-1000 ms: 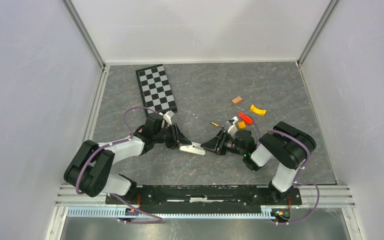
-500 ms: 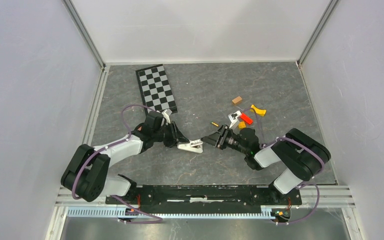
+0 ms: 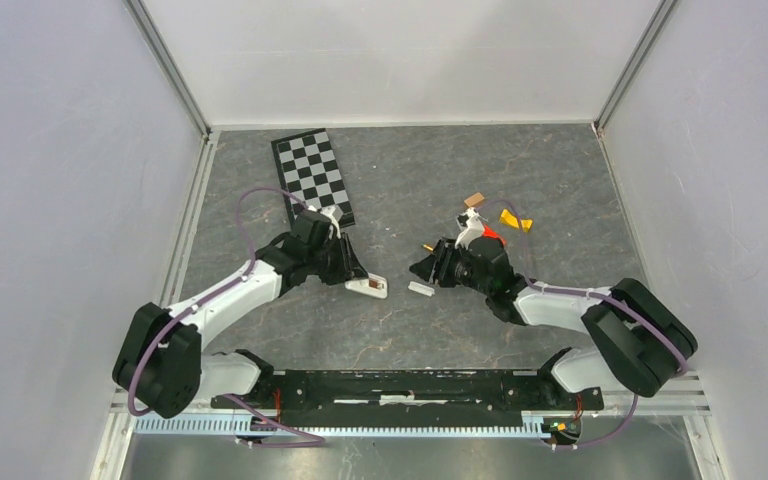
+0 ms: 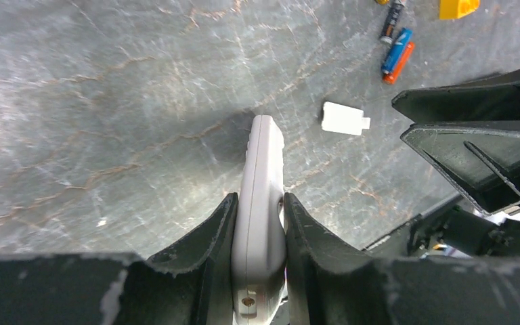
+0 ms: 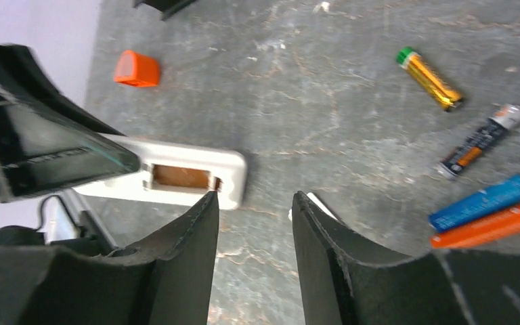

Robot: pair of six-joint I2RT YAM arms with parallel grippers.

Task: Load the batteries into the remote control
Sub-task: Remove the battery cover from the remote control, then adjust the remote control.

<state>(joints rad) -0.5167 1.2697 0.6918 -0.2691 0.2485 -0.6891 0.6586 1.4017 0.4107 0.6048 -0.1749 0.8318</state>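
Toward the left of the bench (image 3: 410, 170), remote (image 4: 262, 169) pinched at its near end in the left hand (image 4: 258, 210), fingers shut hard against it, far end reaching out over the stone (touching it or just above, cannot tell). From the right wrist view, battery bay (image 5: 181, 177) uncovered, brown inside, empty. Held at one end only, so a long lever: likely to twist or slide in the grip under any firm push into the bay.

Just right of the remote, loose on the bench and touching nothing, the white cover (image 4: 344, 118). Easy to knock aside or pin under a fingertip on a reach across.

Right of that, low near the bench, the right hand (image 5: 250, 223), fingers spread apart, holding nothing.

Beyond it, well apart from the bay, four batteries: gold battery (image 5: 430, 78) alone, black battery (image 5: 484, 141) alone, then blue battery (image 5: 481, 202) and orange battery (image 5: 484, 229) lying side by side, touching. Hard to pinch one of that pair cleanly; apt to drag the neighbour along, or to lift both. Slim and round besides, so prone to rolling off at a glancing touch or squirting out of a closing grip. No polarity marks readable in the bay from either wrist view; wrong-way seating a real hazard. Nothing loaded, nothing picked up yet.
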